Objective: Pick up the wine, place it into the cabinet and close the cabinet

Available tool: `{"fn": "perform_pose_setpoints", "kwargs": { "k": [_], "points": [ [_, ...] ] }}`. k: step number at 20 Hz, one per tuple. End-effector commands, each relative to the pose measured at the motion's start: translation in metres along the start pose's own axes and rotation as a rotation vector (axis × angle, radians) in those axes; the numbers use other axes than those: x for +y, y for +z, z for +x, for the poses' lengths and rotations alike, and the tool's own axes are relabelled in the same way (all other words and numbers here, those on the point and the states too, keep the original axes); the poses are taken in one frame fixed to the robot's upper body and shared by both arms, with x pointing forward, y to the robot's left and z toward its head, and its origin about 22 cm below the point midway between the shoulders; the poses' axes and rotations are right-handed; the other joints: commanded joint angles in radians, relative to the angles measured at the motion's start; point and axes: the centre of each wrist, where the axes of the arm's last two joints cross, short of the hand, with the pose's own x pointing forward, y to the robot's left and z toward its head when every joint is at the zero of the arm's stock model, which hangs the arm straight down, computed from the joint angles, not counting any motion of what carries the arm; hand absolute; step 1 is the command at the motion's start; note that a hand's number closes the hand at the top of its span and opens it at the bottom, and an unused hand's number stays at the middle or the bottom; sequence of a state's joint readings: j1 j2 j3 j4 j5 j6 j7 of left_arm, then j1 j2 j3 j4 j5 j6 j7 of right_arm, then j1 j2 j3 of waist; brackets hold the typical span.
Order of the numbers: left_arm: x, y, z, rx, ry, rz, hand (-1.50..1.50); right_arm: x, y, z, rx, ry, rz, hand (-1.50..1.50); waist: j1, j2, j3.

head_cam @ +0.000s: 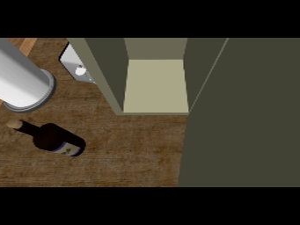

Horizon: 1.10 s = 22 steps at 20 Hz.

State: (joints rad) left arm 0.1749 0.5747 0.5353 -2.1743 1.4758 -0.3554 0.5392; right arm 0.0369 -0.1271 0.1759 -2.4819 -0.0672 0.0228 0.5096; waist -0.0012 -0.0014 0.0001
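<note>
Wine bottle waiting on the worktop, cabinet open, no hand in sight.

At the far left stands a grey cylinder; just below it the wine bottle stands on the wooden worktop, cork toward the upper left. To the right the cabinet shows a bare shelf, its door swung wide. Neither hand shows, so the fingers' state is unknown. The glass is probably heavy, rigid, slippery and breakable; the broad body seems the safest hold.
</note>
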Motion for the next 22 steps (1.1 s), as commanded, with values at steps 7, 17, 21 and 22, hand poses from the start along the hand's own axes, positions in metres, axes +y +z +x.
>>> {"fn": "perform_pose_setpoints", "kwargs": {
  "k": [7,17,21,22],
  "points": [
    [0.052,-0.002,0.005,0.008,-0.034,0.083,-1.5,-0.002,0.007,0.011,-0.034,-0.011,0.026,-1.5,-0.005,0.002,0.0],
    [0.095,-0.003,-0.033,0.132,-0.021,0.104,-1.5,0.0,0.02,0.029,-0.054,-0.023,0.025,-1.5,-0.011,0.001,0.0],
    [0.088,-0.005,-0.058,0.174,-0.011,0.103,-1.5,0.004,0.017,0.037,-0.04,-0.024,0.009,-1.5,-0.004,0.0,-0.001],
    [0.099,-0.014,-0.047,0.17,-0.008,0.1,-1.5,0.002,0.024,0.035,-0.045,-0.012,0.019,-1.5,-0.009,0.0,0.0]
  ]
}}
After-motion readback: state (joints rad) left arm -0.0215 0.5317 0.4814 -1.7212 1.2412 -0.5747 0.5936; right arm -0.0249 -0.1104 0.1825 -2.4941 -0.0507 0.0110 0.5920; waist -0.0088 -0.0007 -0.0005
